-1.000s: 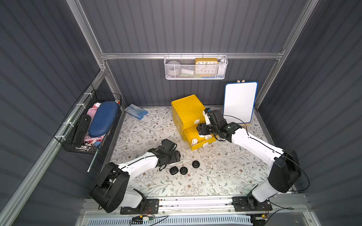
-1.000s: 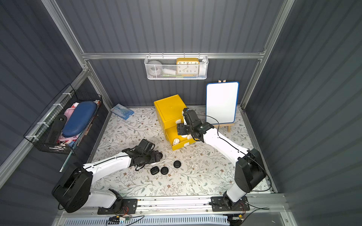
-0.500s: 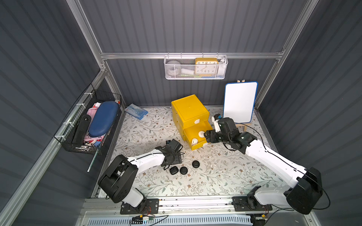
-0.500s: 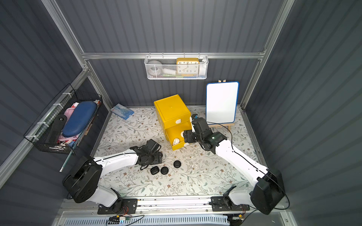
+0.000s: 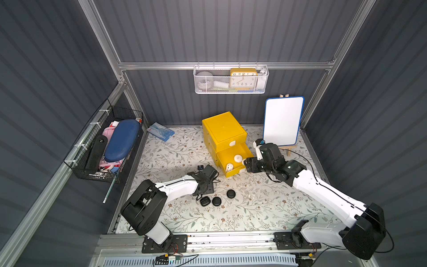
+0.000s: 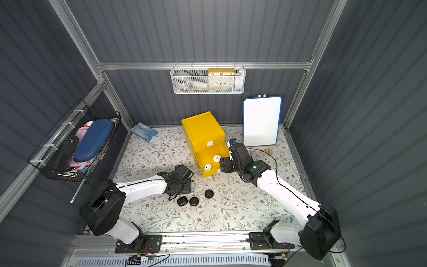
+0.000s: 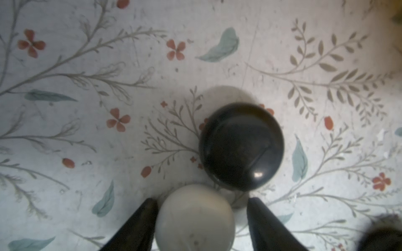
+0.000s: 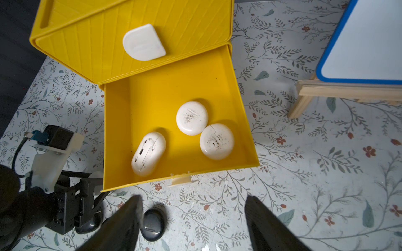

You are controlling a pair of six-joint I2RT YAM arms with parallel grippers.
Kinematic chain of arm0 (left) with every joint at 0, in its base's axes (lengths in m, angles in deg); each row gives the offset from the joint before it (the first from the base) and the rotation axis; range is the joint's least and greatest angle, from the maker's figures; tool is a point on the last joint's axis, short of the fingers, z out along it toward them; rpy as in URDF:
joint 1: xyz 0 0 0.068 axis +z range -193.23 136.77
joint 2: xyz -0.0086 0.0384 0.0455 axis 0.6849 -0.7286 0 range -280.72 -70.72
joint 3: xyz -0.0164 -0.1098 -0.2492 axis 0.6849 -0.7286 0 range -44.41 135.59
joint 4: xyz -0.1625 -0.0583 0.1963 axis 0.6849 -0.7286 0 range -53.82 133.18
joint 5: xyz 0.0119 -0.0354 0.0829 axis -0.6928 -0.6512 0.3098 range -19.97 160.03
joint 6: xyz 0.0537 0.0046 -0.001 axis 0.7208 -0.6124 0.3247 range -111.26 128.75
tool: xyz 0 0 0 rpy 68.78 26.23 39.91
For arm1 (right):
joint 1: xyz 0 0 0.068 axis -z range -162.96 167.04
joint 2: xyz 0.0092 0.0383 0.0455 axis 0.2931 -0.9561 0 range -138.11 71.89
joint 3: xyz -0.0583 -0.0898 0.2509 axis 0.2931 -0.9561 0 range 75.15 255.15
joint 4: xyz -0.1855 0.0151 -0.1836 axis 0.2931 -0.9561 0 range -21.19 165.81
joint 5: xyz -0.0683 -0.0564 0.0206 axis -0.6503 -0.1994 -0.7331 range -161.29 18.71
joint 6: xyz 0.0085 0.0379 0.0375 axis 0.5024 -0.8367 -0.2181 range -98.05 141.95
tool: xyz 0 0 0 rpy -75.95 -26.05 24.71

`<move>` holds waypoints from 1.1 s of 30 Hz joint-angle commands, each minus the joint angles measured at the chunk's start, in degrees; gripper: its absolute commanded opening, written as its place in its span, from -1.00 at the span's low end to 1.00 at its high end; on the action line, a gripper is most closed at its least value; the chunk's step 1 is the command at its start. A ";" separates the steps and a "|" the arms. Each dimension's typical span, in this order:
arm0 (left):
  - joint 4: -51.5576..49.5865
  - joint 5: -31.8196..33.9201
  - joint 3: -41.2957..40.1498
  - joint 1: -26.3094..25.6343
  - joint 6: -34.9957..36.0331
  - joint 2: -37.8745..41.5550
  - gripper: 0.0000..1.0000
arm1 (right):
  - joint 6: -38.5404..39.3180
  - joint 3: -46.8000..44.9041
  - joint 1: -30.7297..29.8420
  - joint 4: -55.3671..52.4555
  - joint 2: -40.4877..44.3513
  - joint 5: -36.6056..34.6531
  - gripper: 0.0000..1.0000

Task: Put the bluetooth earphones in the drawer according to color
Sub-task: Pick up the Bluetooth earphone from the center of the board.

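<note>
Both top views look steeply down from high above the front rail (image 5: 231,240) toward the back wall (image 5: 208,34), far enough to take in the whole cell. The left wrist camera faces straight down, very close to the floral mat (image 7: 87,141). The right wrist camera tilts down at the yellow drawer (image 8: 156,97) from nearby. Both top views also show the mat and the drawer, only smaller.

A flowered cover lies over the table (image 5: 231,215). At its back sit a yellow drawer box (image 5: 223,128), a whiteboard (image 5: 283,120) on an easel and a blue packet (image 5: 160,131). Nearer the front lie four black earphone cases (image 5: 216,201), a white case (image 7: 194,219) just beside one.
</note>
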 commanded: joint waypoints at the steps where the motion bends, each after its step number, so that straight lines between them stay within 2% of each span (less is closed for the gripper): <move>1: -5.40 0.25 0.92 -1.34 -1.55 -1.30 0.48 | -0.50 -1.05 0.40 -0.51 1.71 -0.96 0.58; 9: -5.37 0.69 0.46 -1.89 -2.07 -2.98 0.32 | -0.77 -3.06 0.81 -0.34 4.05 -1.14 0.58; 12: -5.53 1.30 1.43 -1.97 -1.93 -3.50 0.16 | -0.77 -3.38 0.92 -0.42 4.43 -1.07 0.58; 16: -6.28 2.12 3.17 -1.89 -1.26 -3.24 0.07 | -0.77 -3.85 1.13 -0.60 5.34 -1.30 0.57; 28: -10.35 2.76 10.50 -2.27 2.23 4.91 0.05 | -1.60 -6.60 1.66 -0.52 7.73 -2.19 0.57; 33: -8.91 2.84 15.36 -2.52 5.41 6.43 0.03 | -2.08 -7.87 1.89 -0.43 9.08 -2.61 0.57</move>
